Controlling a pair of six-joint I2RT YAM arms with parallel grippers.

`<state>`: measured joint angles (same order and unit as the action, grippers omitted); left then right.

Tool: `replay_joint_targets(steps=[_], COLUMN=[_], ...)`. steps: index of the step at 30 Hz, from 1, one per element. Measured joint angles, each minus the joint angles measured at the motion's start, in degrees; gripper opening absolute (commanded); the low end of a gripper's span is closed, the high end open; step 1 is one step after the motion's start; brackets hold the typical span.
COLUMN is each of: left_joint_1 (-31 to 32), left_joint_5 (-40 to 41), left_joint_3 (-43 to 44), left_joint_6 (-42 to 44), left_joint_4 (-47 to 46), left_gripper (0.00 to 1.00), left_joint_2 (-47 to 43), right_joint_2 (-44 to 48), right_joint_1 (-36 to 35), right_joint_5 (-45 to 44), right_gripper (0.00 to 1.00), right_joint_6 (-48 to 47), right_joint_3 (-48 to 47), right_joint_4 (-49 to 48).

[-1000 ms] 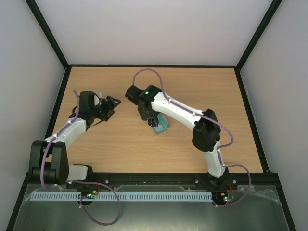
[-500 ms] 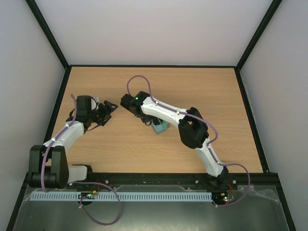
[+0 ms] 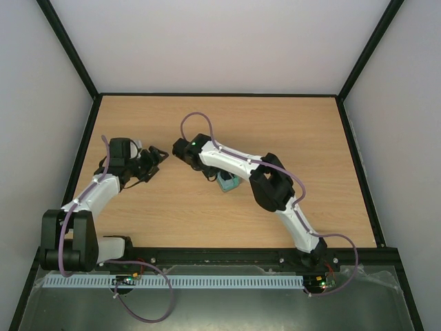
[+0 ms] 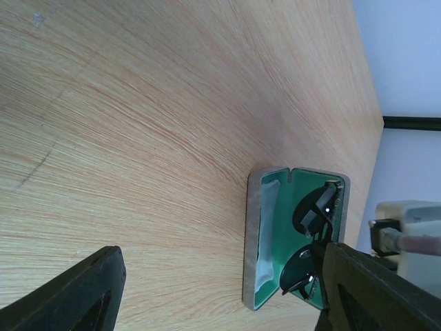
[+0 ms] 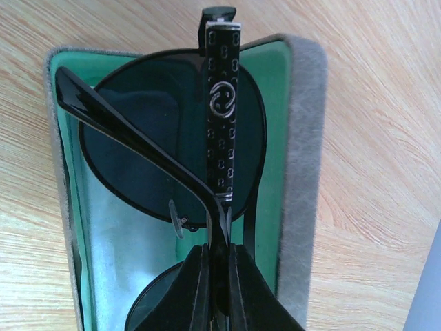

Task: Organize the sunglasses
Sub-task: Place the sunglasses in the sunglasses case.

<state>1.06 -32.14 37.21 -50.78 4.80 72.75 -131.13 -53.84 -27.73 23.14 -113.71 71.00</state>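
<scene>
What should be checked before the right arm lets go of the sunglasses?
1. Case open, green lining facing up: ok.
2. Right gripper shut on the sunglasses: ok.
3. Sunglasses positioned over the case's opening, not the bare table: ok.
4. Sunglasses resting on the lining: cannot tell.
5. Left gripper open, empty and apart from the case: ok.
</scene>
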Motion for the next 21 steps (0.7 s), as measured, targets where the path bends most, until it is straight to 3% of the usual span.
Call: replay_joint_targets(steps=[21], left_joint_1=[0.0], left_joint_5=[0.2], left_joint_3=[0.0], left_joint_6=[0.6], left_joint_4=[0.7], left_gripper=[0.81], left_joint_2=[0.0], right_joint_2=[-3.4], right_joint_1=[-0.1], right_joint_5=[1.2], right_gripper=[0.01], right_joint_6=[-0.1], right_joint_3=[2.7], right_joint_4=[-1.6])
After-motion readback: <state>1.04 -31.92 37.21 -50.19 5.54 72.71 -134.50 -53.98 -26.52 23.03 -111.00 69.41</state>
